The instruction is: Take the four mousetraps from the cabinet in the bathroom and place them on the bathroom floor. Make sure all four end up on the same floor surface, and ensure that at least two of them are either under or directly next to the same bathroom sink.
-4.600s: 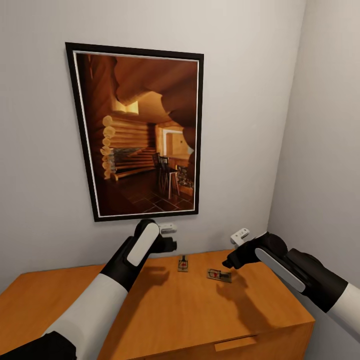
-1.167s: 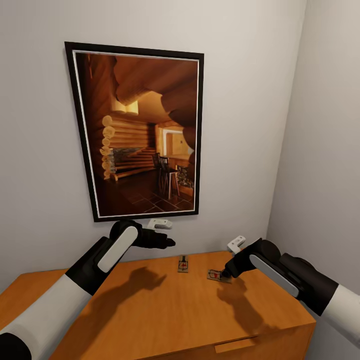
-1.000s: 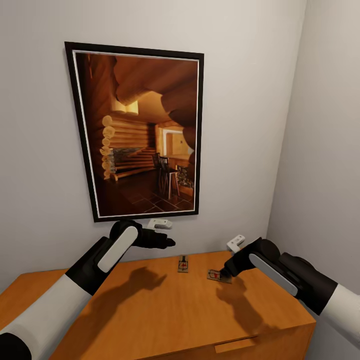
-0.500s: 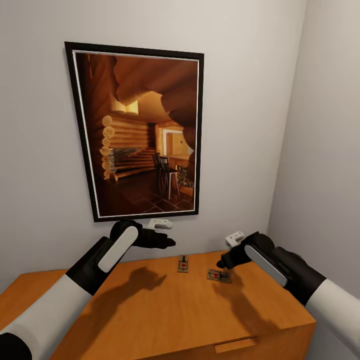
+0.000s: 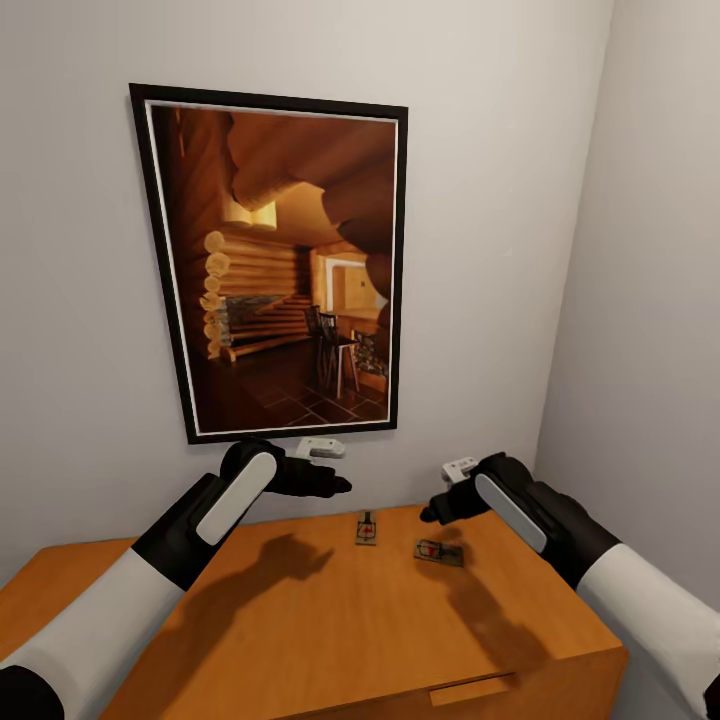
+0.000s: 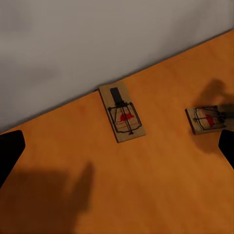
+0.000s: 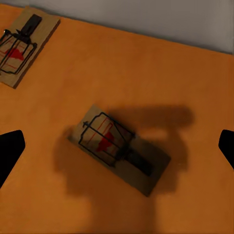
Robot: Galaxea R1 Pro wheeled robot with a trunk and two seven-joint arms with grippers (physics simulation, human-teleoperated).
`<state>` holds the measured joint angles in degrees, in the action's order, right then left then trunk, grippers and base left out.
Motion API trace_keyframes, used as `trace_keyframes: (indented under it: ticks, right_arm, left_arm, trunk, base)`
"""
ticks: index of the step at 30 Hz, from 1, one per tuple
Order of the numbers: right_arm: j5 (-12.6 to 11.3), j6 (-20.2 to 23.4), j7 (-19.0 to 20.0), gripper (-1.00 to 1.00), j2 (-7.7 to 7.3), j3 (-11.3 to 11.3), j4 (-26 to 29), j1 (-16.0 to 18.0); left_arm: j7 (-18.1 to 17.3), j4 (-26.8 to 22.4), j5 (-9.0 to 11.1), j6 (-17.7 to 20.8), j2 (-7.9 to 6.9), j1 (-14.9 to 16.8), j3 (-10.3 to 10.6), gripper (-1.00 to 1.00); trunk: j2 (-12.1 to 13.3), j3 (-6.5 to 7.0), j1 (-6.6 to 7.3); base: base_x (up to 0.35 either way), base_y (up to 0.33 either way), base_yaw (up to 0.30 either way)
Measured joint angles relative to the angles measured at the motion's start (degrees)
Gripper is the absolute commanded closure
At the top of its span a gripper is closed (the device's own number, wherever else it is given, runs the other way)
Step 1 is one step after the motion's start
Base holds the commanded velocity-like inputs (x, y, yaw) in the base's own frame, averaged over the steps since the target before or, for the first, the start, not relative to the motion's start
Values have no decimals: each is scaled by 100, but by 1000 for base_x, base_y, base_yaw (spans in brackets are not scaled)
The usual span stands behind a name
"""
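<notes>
Two mousetraps lie on the flat top of the orange-brown cabinet (image 5: 300,620), near the wall. One mousetrap (image 5: 367,527) (image 6: 122,118) (image 7: 22,46) lies close to the wall. The other mousetrap (image 5: 439,551) (image 6: 205,119) (image 7: 119,148) lies to its right. My right gripper (image 5: 430,515) (image 7: 118,146) hangs open a little above this second trap, which sits centred between its fingertips (image 7: 9,148). My left gripper (image 5: 340,486) (image 6: 117,151) is open in the air, left of and above the first trap. The bathroom floor and the sink are out of view.
A large framed picture (image 5: 280,260) of a log cabin hangs on the wall behind the cabinet. The room's right wall (image 5: 650,350) stands close beside the cabinet's right end. A drawer handle (image 5: 470,688) shows on the cabinet front.
My right gripper has lifted off the right-hand mousetrap and drifted up and left; the trap stays on the cabinet. The left arm pulled back and up earlier and now holds still.
</notes>
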<state>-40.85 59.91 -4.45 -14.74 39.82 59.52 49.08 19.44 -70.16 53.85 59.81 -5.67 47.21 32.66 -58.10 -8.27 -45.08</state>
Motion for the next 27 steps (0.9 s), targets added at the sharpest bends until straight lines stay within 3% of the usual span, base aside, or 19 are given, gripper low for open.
trace_keyframes:
  ticks: [27]
  right_arm:
    - [-66,0,0,-100,83,-56,-415,336]
  left_arm:
    - [0,0,8,0,14,0,15,-100]
  trunk:
    - [0,0,0]
  base:
    - [0,0,0]
